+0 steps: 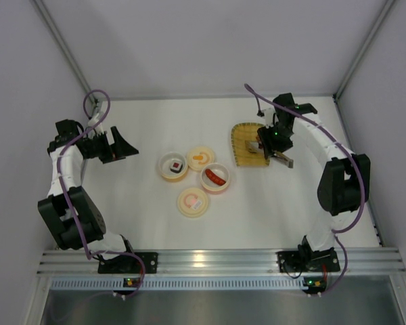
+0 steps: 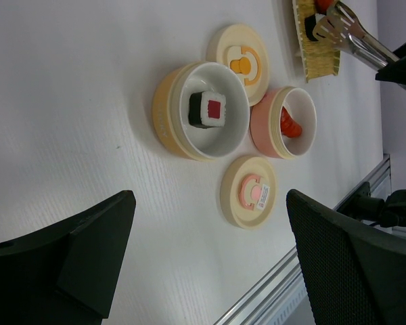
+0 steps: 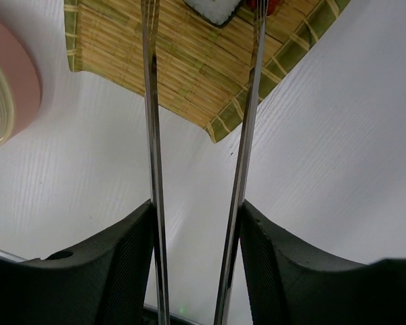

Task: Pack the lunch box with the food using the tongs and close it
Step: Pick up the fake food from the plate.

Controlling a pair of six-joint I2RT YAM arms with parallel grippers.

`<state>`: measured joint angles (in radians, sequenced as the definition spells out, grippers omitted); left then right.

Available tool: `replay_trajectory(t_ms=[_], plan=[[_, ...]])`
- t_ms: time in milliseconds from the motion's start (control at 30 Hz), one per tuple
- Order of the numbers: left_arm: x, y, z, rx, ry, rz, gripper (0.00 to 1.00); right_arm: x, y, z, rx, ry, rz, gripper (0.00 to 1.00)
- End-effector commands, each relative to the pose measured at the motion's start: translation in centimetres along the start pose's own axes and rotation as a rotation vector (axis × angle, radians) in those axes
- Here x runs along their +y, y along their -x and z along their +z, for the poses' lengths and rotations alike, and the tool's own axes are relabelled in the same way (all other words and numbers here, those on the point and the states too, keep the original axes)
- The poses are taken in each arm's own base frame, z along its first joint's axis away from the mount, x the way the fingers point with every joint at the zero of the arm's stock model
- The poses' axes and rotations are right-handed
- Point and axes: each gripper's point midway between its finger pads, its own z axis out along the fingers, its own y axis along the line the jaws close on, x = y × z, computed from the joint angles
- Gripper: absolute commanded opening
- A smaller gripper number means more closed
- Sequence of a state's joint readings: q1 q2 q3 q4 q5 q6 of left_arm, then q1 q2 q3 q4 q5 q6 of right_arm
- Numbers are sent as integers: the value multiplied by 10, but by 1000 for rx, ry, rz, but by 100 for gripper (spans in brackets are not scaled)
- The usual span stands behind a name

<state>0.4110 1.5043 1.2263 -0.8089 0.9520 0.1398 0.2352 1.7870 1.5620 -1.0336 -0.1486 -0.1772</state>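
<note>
My right gripper (image 1: 273,149) is shut on the silver tongs (image 3: 151,135), one finger pressed on the outside of each arm. The tongs reach out over the woven yellow tray (image 3: 189,64), their tips either side of a black-and-white sushi piece (image 3: 213,8), with a red piece (image 3: 271,5) beside it. The lunch box lies in parts: a yellow bowl (image 2: 169,115) holding a sushi roll (image 2: 206,110), a pink bowl (image 2: 265,128) holding a red sausage (image 2: 289,123), and two cream lids (image 2: 242,57) (image 2: 250,191). My left gripper (image 2: 210,257) hangs open and holds nothing, left of the bowls.
The grey enclosure walls stand close on the left, right and back. An aluminium rail (image 1: 216,261) runs along the near table edge. The pink bowl (image 3: 7,88) sits just left of the tongs in the right wrist view.
</note>
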Motion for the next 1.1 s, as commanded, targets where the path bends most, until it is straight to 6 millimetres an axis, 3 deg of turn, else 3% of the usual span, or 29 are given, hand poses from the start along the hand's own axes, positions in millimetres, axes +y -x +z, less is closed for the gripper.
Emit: replay_trajectory(t_ms=[0, 200, 267, 333, 600, 800, 1067], plan=[[-1, 5, 1, -24, -24, 40, 98, 5, 16, -8, -77, -16, -9, 49], [0, 5, 1, -22, -17, 43, 98, 2, 19, -5, -75, -30, -4, 45], [1, 4, 1, -21, -16, 45, 98, 2, 19, -7, -76, -35, -8, 38], [1, 5, 1, -21, -16, 45, 98, 2, 22, -13, -88, -34, -16, 31], [-1, 7, 1, -27, -26, 36, 98, 18, 32, -32, -160, 44, -80, 20], [-2, 8, -1, -30, -19, 48, 98, 23, 46, -47, -219, 65, -102, 17], [-2, 8, -1, -29, -20, 46, 98, 24, 49, -55, -243, 64, -124, 17]])
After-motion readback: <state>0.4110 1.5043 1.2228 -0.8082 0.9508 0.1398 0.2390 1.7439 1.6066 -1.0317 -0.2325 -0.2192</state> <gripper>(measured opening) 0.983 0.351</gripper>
